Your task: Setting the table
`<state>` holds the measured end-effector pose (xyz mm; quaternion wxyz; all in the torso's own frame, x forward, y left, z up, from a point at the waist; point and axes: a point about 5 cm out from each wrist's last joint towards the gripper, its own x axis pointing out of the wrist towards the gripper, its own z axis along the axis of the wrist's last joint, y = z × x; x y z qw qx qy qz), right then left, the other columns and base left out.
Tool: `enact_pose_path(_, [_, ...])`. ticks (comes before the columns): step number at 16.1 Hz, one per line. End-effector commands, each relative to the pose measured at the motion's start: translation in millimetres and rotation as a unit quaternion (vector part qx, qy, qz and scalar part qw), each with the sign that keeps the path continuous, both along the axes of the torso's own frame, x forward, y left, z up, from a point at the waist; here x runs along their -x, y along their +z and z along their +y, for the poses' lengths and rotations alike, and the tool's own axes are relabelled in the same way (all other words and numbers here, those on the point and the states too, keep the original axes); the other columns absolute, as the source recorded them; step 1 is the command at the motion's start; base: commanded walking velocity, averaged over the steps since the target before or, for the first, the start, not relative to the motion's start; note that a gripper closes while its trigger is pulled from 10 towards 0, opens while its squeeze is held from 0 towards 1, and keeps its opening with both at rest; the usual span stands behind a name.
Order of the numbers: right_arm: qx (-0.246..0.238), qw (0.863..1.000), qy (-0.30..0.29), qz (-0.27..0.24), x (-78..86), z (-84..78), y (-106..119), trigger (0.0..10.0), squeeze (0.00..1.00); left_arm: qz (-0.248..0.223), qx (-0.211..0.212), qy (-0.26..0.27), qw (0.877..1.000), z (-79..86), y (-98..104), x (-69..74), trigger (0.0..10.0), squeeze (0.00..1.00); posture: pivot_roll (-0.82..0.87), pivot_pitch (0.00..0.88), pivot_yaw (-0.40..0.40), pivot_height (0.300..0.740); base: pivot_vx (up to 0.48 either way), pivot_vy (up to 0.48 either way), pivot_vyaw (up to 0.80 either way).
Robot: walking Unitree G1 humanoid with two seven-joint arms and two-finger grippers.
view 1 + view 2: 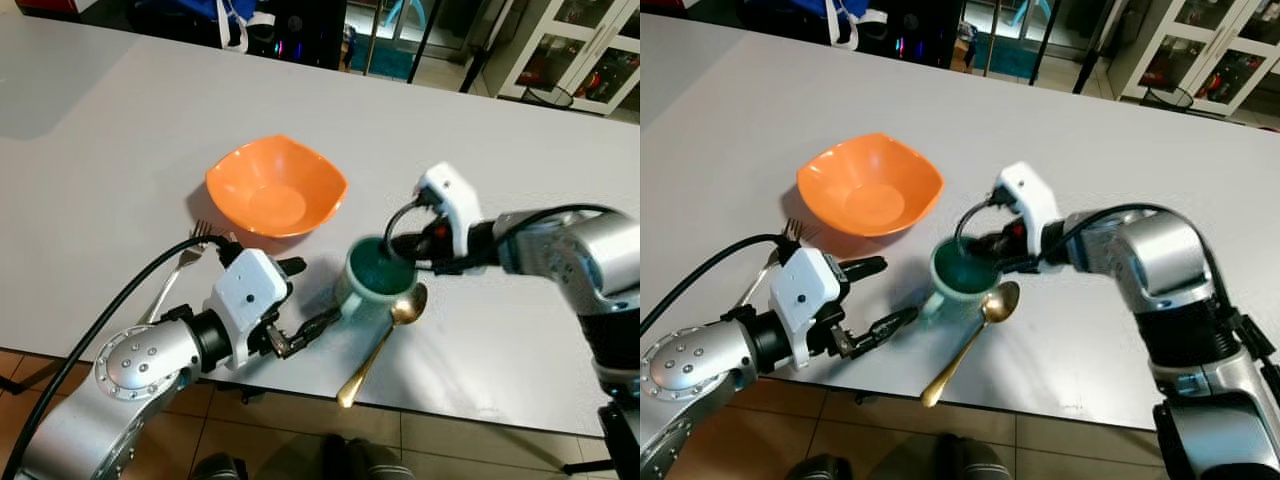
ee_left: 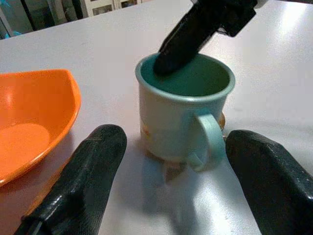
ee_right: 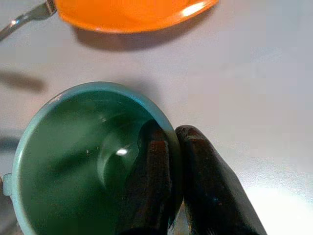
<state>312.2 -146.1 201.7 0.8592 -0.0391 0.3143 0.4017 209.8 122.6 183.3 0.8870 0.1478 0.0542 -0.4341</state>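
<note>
A pale green mug (image 1: 372, 285) is held just above the white table (image 1: 100, 150) near its front edge, handle toward my left arm. My right gripper (image 1: 404, 260) is shut on the mug's far rim, one finger inside and one outside (image 3: 210, 191). My left gripper (image 1: 312, 293) is open just short of the mug, its fingers (image 2: 88, 176) spread either side of the handle without touching it. A gold spoon (image 1: 380, 345) lies near the mug's right side. An orange bowl (image 1: 277, 187) sits behind, and a fork (image 1: 178, 268) lies left of it, partly under my left arm.
The table's front edge (image 1: 450, 410) runs just below the spoon, with tiled floor beneath. Dark bags and chair frames (image 1: 300, 30) stand beyond the far edge, and a glass-fronted cabinet (image 1: 590, 50) is at the back right.
</note>
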Motion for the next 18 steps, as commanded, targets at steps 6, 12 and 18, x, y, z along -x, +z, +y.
enact_pose_path(6, [0.013, 0.992, -0.124, -0.029, -49.4, -23.0, 3, 0.0, 0.0, -0.002, -0.001, -0.003, 1.0, -0.3, 1, 2.8, 10.0, 0.0, -0.05, 0.139, -0.134, 0.74, 0.0, 0.0, 0.0])
enact_pose_path(12, [0.013, 0.97, -0.232, -0.074, -86.7, -26.5, 0, 0.0, 0.0, -0.005, -0.004, 0.007, 1.0, 4.2, 2, 2.6, 10.0, 0.0, -0.03, 0.131, -0.14, 0.74, 0.0, 0.0, 0.0])
enact_pose_path(18, [0.029, 0.968, -0.235, -0.079, -94.1, -30.3, -2, 2.8, 0.0, -0.005, -0.007, 0.008, 1.0, 4.6, 1, 0.7, 10.0, 0.0, -0.03, 0.111, -0.136, 0.74, 0.0, 0.0, 0.0])
